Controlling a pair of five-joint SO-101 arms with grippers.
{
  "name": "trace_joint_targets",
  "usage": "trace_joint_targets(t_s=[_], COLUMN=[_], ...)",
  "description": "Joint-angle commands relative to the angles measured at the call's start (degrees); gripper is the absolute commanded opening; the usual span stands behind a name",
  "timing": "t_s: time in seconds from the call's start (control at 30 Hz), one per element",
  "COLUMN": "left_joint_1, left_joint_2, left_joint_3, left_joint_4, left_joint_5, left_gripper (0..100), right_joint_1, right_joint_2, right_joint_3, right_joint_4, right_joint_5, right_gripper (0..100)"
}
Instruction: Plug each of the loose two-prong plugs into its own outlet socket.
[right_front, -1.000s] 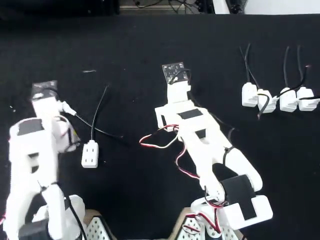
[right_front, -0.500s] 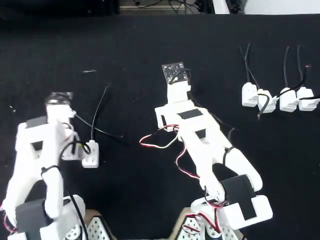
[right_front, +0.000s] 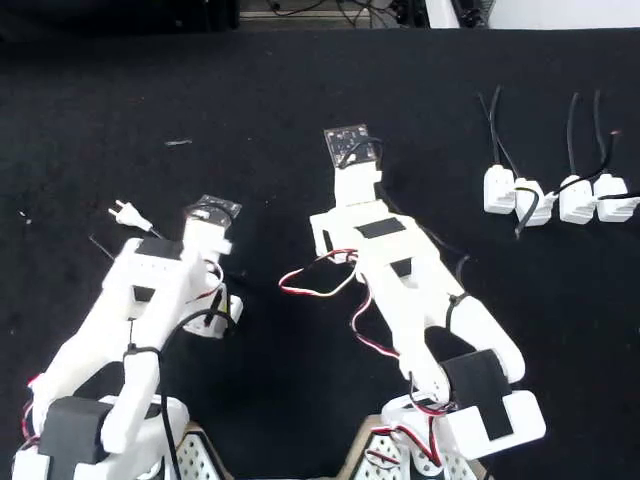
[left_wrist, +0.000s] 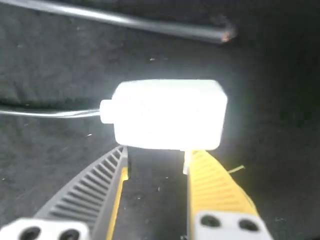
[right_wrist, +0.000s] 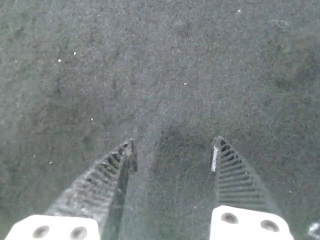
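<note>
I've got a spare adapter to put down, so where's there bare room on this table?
Bare cloth lies between the right arm and the row of white sockets, and on the far side beyond the loose plug. It is crowded around the left gripper, by the lone socket and cord.

Left arm (right_front: 110, 325): white plastic shell, black servo block (right_front: 68, 428) near the base, black cable looped along the links, a trace of red wire low down.

Right arm (right_front: 400, 285): same white shell and black servo block. A red-white-black wire bundle (right_front: 312, 283) loops off one side.

Each wrist carries a small dark camera board (right_front: 347, 143). White perforated base plates (right_front: 195, 458) sit under the arms.

Left end effector (left_wrist: 155, 155): one grey ribbed finger edged in yellow, one solid yellow finger. White mounts with dark screw holes.

Right end effector (right_wrist: 172, 147): both fingers dark grey and ribbed. White mounts, two screw holes apiece.
</note>
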Motion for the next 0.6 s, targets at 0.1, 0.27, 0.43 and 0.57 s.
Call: trace_joint_targets(t_s=[0.1, 0.27, 0.43, 0.57], left_joint_1=[-4.9, -14.1, -20.2, -21.6], left_joint_2=[-0.2, 0.5, 1.9, 5.7], left_joint_3=[-9.4, -18.2, -15.8, -12.9], left_joint_4=[11.4, 12.7, 1.1, -7.3], left_joint_5=[-1.8, -3.5, 3.9, 10.7], left_gripper=[19, 19, 19, 19], right_joint_1=[0.9, 0.9, 0.9, 0.9], right_joint_2=[-2.9, -2.9, -2.9, -2.9], right_joint_3=[-1.5, -1.5, -1.5, -1.5], right_joint_4=[-1.5, -1.5, -1.5, -1.5], right_joint_5=[-0.3, -0.3, -0.3, -0.3], right_gripper=[23.0, 23.0, 23.0, 23.0])
